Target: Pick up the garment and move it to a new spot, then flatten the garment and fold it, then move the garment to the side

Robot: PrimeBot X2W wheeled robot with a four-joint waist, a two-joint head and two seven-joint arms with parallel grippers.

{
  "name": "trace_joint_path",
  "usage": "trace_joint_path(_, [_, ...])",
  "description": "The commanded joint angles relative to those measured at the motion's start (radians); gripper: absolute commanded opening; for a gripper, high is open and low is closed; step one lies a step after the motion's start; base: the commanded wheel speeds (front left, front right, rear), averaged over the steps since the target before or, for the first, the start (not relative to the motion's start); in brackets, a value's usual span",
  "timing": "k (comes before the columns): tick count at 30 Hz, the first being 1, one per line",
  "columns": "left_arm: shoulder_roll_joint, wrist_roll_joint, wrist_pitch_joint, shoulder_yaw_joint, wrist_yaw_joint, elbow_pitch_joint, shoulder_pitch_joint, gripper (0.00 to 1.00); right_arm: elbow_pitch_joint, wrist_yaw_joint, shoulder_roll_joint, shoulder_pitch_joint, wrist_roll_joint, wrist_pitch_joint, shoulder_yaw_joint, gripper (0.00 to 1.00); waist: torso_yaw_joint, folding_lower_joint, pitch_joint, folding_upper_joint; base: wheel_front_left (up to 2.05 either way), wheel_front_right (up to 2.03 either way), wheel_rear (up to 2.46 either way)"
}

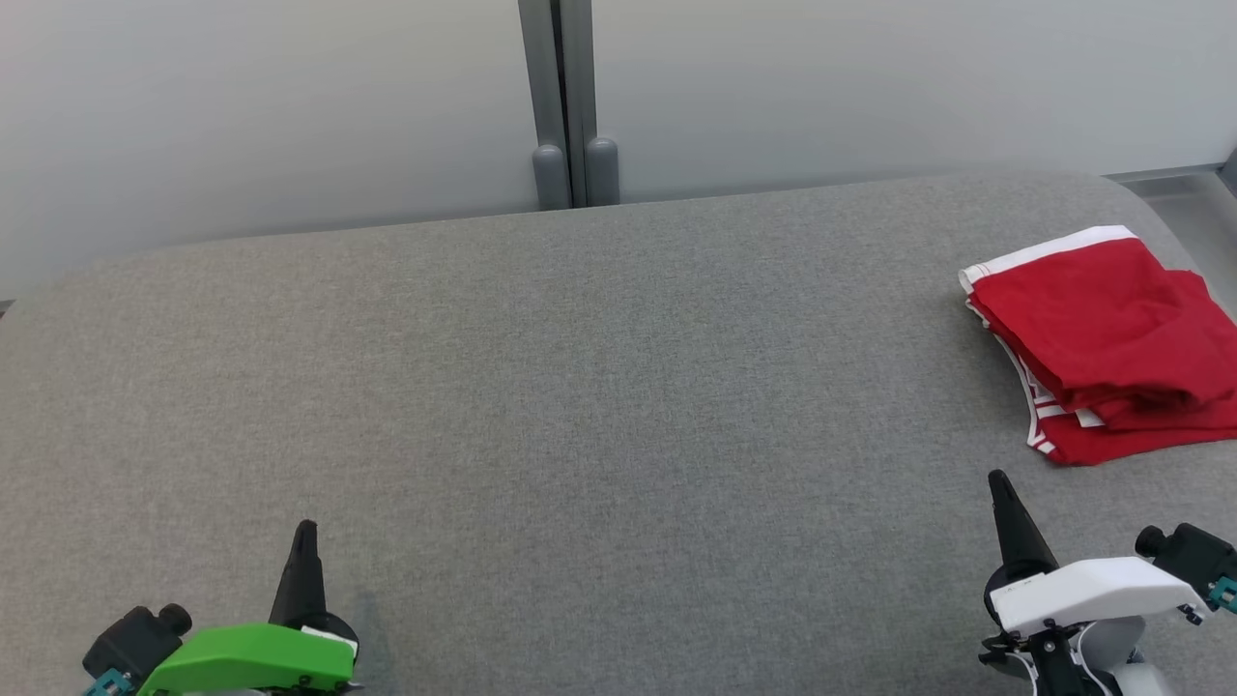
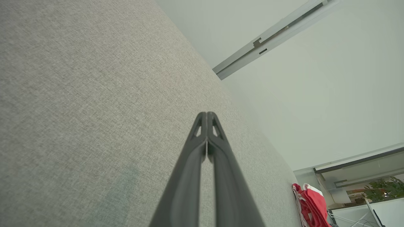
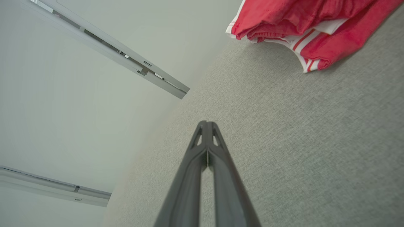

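Left gripper [image 1: 305,532] is pinched closed, its 2 fingers tip to tip and holding nothing, at the near edge of the grey fabric surface [image 1: 580,387]. Same deal with my right gripper [image 1: 999,480]. The red garment [image 1: 1102,348] with white trim lies folded at the far right, just past it, not touching.

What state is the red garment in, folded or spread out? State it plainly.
Folded. The red garment lies in stacked layers on the grey surface, white-trimmed edges showing one over another.
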Motion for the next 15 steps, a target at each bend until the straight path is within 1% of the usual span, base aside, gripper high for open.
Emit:
trace_joint_path(1, [0.008,-0.032,0.008,0.009,-0.005,-0.013,-0.031,0.0,-0.017,0.0,-0.006,-0.023,0.032,0.007,-0.006,0.0,0.0,0.0,0.0,0.0,0.0,0.0,0.0])
trace_joint_path(15, [0.008,-0.17,0.048,0.036,-0.012,-0.016,-0.051,0.0,-0.03,0.0,-0.007,-0.028,0.179,0.047,-0.019,0.0,0.0,0.0,0.002,0.0,0.0,0.0,0.0])
